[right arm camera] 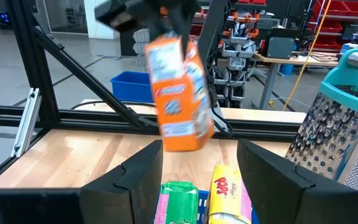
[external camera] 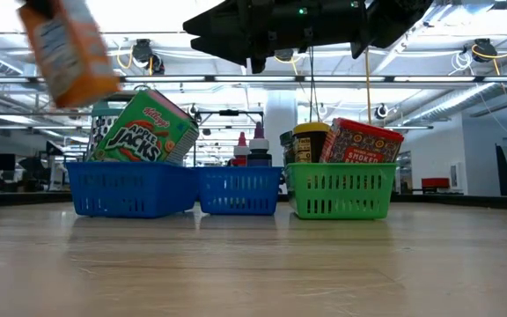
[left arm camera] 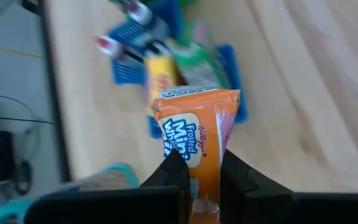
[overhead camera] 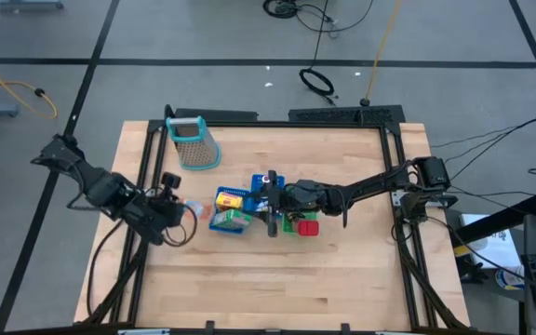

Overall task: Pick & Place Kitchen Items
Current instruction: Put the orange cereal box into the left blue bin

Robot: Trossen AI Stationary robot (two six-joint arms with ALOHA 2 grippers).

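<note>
Hanging above the bench (overhead camera: 277,279), orange packet (left arm camera: 194,140) is grasped by left claw (left arm camera: 202,168); right claw (right arm camera: 199,165) is held released over the baskets (overhead camera: 235,212)

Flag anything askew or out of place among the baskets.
The green Apple Jacks cereal box sits tilted in the left blue plastic basket, leaning on its rim rather than upright. The red tin in the green plastic basket also leans. Nothing looks spilled or damaged.
</note>
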